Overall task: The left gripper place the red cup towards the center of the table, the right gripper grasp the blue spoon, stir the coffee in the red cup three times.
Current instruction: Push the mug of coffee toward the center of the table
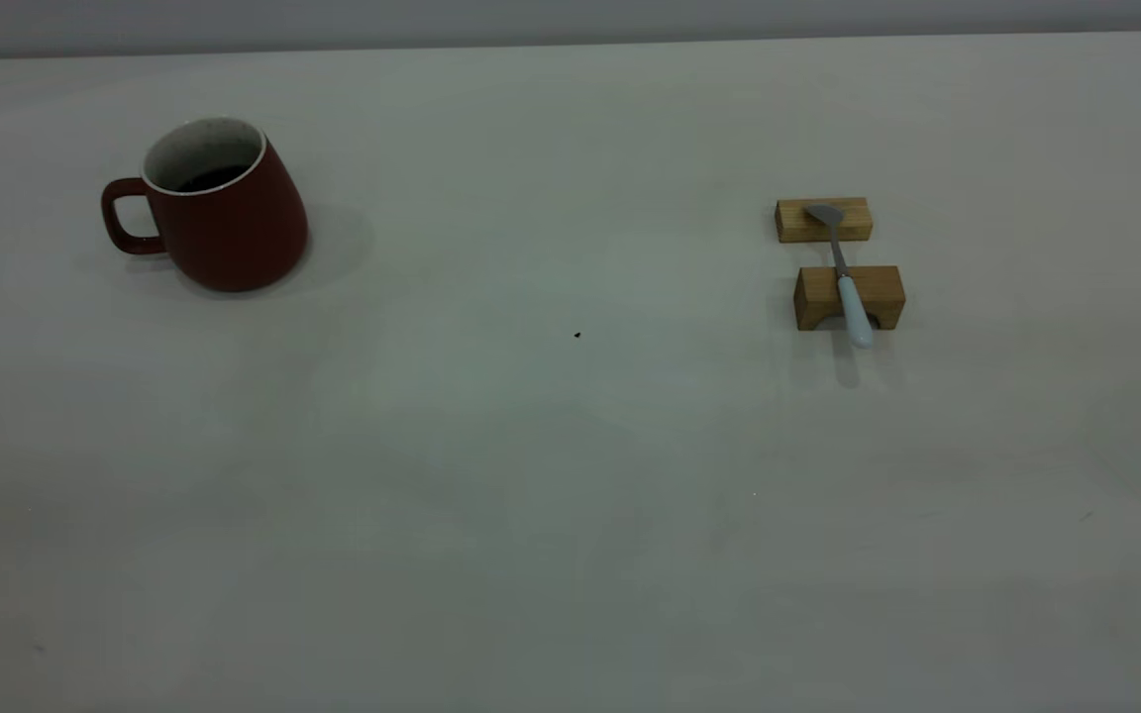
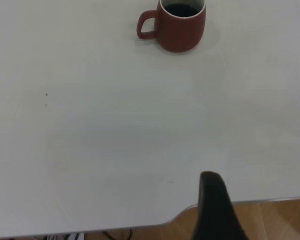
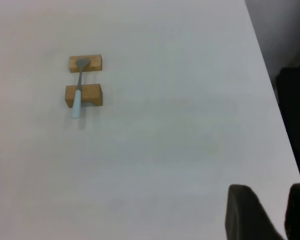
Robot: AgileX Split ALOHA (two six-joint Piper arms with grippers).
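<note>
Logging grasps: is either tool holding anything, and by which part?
Nothing is held: red cup and blue spoon sit untouched on the table.

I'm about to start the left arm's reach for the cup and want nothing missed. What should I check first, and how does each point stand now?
1. Red cup upright on the table: ok.
2. Coffee inside the cup, none spilled around it: ok.
3. Cup handle free, nothing touching it: ok.
4. Table bare between the cup and the centre, only a tiny speck: ok.
5. Blue spoon resting across the two wooden blocks, well away from the cup: ok.
6. Left gripper open enough for the cup: cannot tell, one finger shows.
</note>
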